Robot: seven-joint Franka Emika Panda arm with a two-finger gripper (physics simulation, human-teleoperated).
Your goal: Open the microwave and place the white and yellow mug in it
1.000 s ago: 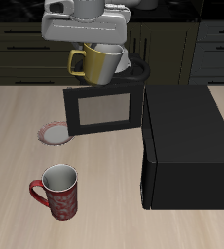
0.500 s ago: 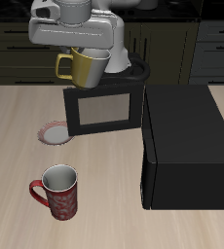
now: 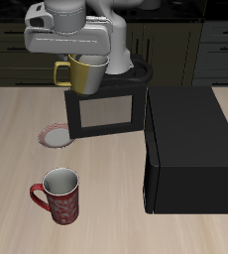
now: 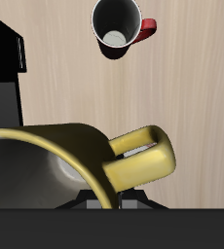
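Observation:
The microwave (image 3: 190, 149) is a large black box on the table, and its door (image 3: 106, 112) with the dark window stands swung wide open. My gripper (image 3: 89, 57) is shut on the rim of the white and yellow mug (image 3: 84, 74) and holds it in the air above the top edge of the open door. The mug hangs roughly upright with its yellow loop handle pointing away from the microwave body. In the wrist view the mug's rim and handle (image 4: 135, 160) fill the frame close up, with the black microwave (image 4: 2, 83) beside it.
A red patterned mug (image 3: 58, 194) stands near the table's front edge; it also shows in the wrist view (image 4: 119, 24). A small round plate (image 3: 56, 135) lies on the table beside the open door. Dark cabinets run behind the table.
My gripper has carried the yellow mug sideways, away from the microwave body, and slightly lower. The microwave, its door and the red mug have not moved.

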